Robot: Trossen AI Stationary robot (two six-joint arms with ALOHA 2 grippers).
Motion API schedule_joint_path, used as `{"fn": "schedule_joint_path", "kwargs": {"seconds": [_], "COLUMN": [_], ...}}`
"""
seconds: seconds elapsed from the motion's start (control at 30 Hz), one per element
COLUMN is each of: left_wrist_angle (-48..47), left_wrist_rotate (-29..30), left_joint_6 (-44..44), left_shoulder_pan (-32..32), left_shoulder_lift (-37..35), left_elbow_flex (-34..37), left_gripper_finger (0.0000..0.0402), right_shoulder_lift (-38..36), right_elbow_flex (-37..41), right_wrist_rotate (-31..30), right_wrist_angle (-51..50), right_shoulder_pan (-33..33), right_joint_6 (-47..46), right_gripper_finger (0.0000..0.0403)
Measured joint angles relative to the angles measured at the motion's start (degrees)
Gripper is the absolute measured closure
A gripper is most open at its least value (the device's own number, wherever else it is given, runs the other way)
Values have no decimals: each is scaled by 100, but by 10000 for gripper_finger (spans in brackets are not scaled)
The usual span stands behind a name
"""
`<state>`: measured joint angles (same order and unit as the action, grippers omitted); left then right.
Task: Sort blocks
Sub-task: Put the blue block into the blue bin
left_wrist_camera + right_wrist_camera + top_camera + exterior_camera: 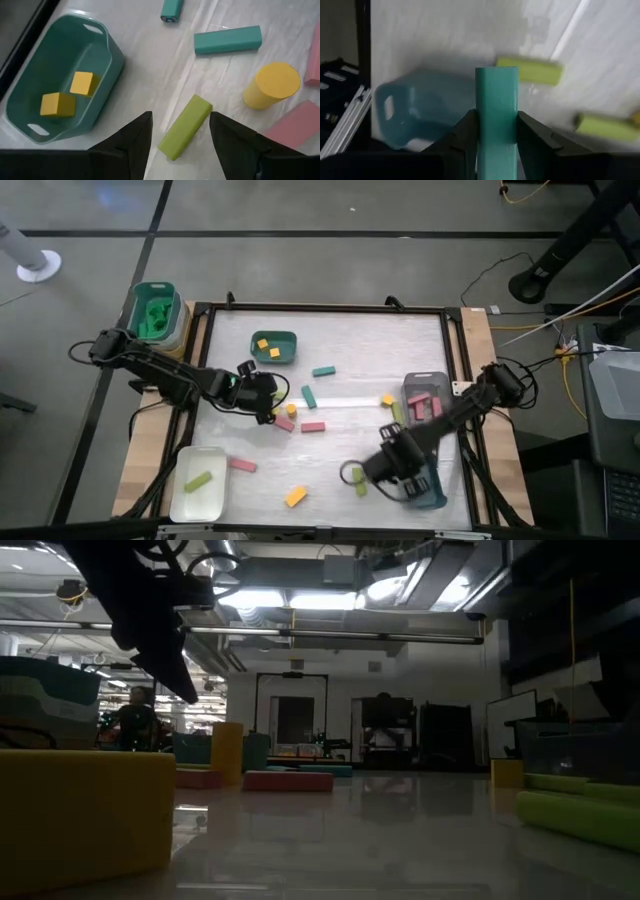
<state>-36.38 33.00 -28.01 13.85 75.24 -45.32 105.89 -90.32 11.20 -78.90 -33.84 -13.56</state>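
My left gripper [268, 395] [180, 122] is open at mid-table. Its fingers stand on either side of a lime green bar [186, 126] that lies flat on the table, and they do not touch it. My right gripper [398, 470] [496, 120] is near the front right and is shut on a teal bar [496, 95] beside the blue tray [415, 110] [432, 490]. Loose pink, teal, lime and yellow blocks lie across the middle of the table. A yellow cylinder [272, 85] stands on end close to my left gripper. My right gripper pinches the teal bar between its two fingers at the bar's near end [496, 127]. The fingers lie along the bar, which sticks out past the fingertips. It is lifted clear of the table, next to the blue tray.
A teal tray [273, 346] [107, 55] holds two yellow cubes [82, 82]. The grey tray [425, 395] holds pink blocks, and the white tray [198, 482] holds a lime bar. A green tub [155, 312] sits off the far left corner. Two lime bars [530, 70] lie beyond my right gripper.
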Motion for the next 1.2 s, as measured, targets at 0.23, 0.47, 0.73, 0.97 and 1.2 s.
{"fn": "schedule_joint_path", "kwargs": {"seconds": [0.23,0.47,0.73,0.97,1.2], "left_wrist_angle": [-1,-2,-9,-16,-12], "left_wrist_rotate": [-105,-107,-107,-105,-102], "left_joint_6": [-45,-68,-70,-72,47], "left_shoulder_pan": [-57,-57,-57,-57,-57], "left_shoulder_lift": [-2,-2,-2,-2,-2], "left_elbow_flex": [0,0,-2,-4,-4], "left_gripper_finger": [215,215,215,215,215], "right_shoulder_lift": [0,0,73,173,201], "right_elbow_flex": [4,4,4,4,4], "right_wrist_rotate": [-333,-692,-672,-401,-307], "right_wrist_angle": [-255,-318,-360,-310,-192], "right_shoulder_pan": [-785,-982,-979,-1011,-1192], "right_joint_6": [-748,-758,-1608,-1782,-1985], "right_gripper_finger": [288,288,287,284,283]}}
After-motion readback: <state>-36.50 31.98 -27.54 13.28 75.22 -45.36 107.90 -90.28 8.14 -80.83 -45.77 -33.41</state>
